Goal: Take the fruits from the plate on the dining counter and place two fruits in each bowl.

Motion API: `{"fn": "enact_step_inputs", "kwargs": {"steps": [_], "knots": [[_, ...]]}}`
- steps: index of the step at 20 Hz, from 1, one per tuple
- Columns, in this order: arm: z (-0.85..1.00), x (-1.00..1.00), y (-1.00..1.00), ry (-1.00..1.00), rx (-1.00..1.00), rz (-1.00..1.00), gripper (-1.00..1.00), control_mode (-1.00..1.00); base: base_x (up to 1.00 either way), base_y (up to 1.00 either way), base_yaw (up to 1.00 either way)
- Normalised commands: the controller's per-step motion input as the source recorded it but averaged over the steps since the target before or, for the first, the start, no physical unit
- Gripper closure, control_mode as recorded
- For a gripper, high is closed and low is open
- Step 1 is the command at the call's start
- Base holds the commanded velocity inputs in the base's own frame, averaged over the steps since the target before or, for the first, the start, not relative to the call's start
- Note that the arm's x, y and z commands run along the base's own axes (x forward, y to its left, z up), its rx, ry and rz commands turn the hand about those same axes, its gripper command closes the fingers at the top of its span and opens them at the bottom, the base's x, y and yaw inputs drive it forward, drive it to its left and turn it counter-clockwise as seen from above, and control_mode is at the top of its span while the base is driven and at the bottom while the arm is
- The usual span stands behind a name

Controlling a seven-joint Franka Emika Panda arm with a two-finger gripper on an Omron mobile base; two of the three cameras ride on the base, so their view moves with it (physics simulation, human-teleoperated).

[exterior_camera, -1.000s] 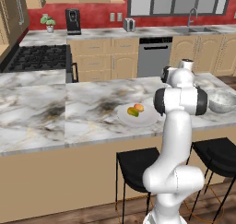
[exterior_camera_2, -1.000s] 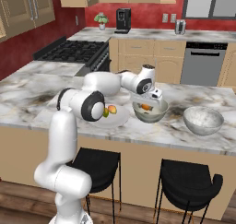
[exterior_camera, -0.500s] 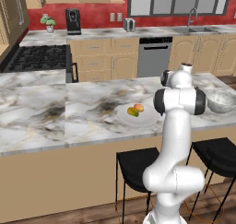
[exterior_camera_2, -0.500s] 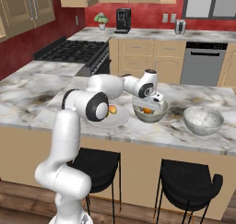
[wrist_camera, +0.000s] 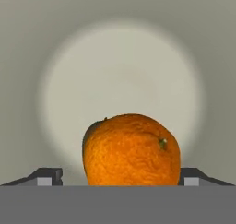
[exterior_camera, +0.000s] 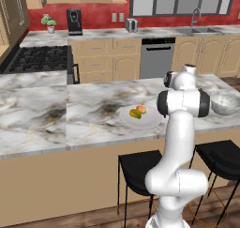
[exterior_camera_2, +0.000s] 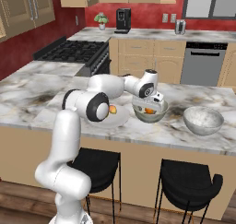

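Left base view: the marbled counter (exterior_camera: 70, 114) runs across a red-walled kitchen with a stove (exterior_camera: 37, 58) and dishwasher (exterior_camera: 157, 58) behind. The white plate (exterior_camera: 140, 118) holds two fruits (exterior_camera: 137, 112). A speckled bowl (exterior_camera: 226, 102) sits to the right, past the arm.

Right base view: the gripper (exterior_camera_2: 150, 109) hangs inside the grey-green bowl (exterior_camera_2: 150, 111), orange (exterior_camera_2: 149, 110) beneath it. Black stools (exterior_camera_2: 186, 186) stand below the counter.

Hand view: the orange (wrist_camera: 132, 150) lies on the bowl's floor between widely parted fingertips (wrist_camera: 46, 176), only the right one up against it.
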Motion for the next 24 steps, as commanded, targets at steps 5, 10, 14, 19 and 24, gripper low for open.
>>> {"fn": "enact_step_inputs", "kwargs": {"steps": [5, 10, 14, 19, 24], "knots": [[0.13, -0.02, 0.0, 0.0, 0.0, 0.0, -1.0, -1.0, 0.0, 0.0, 0.0], [0.61, -0.25, 0.09, -0.01, 0.0, 0.0, -1.0, -1.0, 0.0, 0.0, 0.0], [0.31, -0.6, 0.61, 0.0, 0.0, -0.01, -1.0, -1.0, 0.0, 0.0, 0.0], [0.25, -0.41, 0.96, 0.0, 0.0, 0.0, -1.0, -1.0, 0.0, 0.0, 0.0], [0.22, -0.23, 1.0, -0.1, -0.01, 0.0, -1.0, -1.0, 0.0, 0.0, 0.0]]}}
